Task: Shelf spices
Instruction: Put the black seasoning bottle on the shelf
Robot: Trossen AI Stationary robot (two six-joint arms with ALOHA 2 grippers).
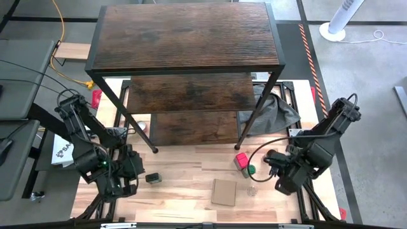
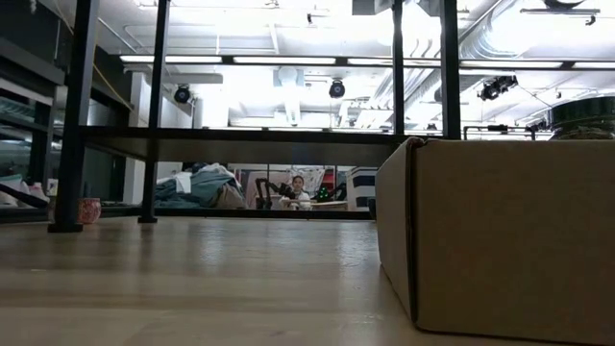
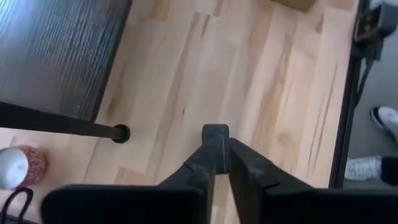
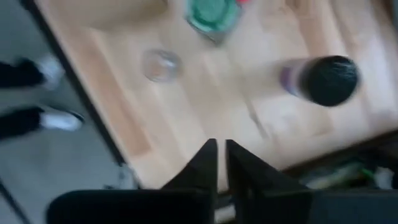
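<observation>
So the shelf (image 1: 184, 38) is sitting at the far half of the bench (image 1: 191, 184), three dark wood-grain tiers in a thin black frame, and none of the spices are on it. The red boxy one (image 1: 241, 159) and the green-lidded one (image 1: 251, 170) are right next to each other on the bench just in front of the shelf's right front leg, the dark one (image 1: 272, 156) is a bit further right, and a clear pale one (image 1: 252, 189) stands nearer the front edge beside the cardboard box (image 1: 224, 192). There's also a small pinkish pot (image 3: 22, 167) down by the left front leg. The right tool (image 4: 219, 149) hangs over the bench's right edge near the dark jar, fingers pressed together, holding nothing. The left tool (image 3: 222, 140) is at the front left, also pinched closed and empty, with a little dark block (image 1: 152, 178) just beside it.
</observation>
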